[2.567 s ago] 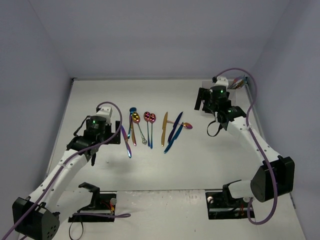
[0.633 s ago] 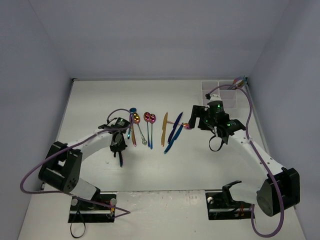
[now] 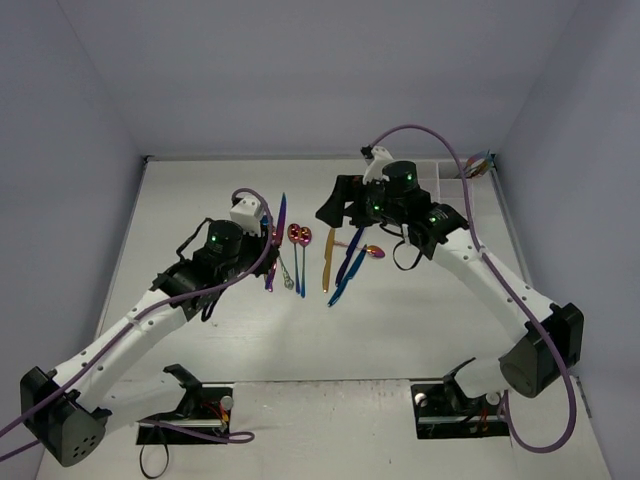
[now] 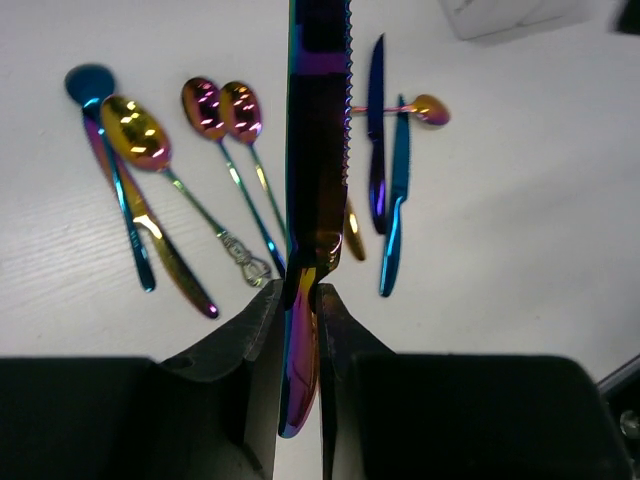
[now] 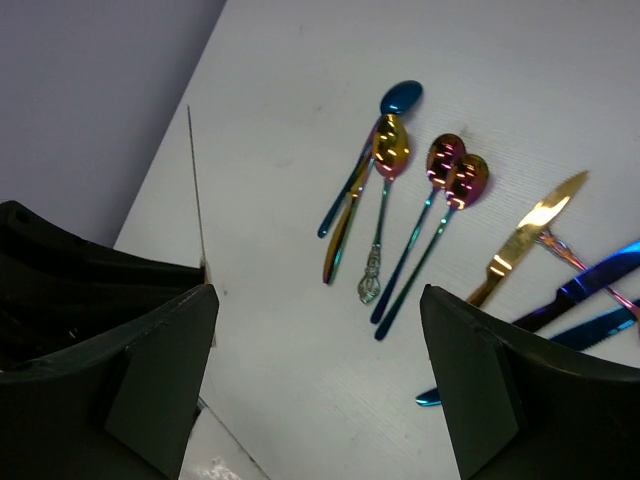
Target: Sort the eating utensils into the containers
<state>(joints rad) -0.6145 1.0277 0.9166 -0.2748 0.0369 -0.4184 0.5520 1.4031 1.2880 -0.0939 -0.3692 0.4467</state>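
Early in the sorting. Left jaws clenched on a serrated knife (image 4: 318, 150), lifted above the tabletop (image 3: 420, 320); right jaws released, empty, over the spoons (image 5: 445, 170). Only few utensils (image 3: 480, 165) in the white tray (image 3: 452, 172), far right; about ten left lying.

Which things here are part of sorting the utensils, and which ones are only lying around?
For the job: iridescent serrated metal knife in the left gripper; shiny coloured metal spoons and blue knives on the white table; white plastic compartment tray.
Only around, rig parts: purple cables; black base clamps.
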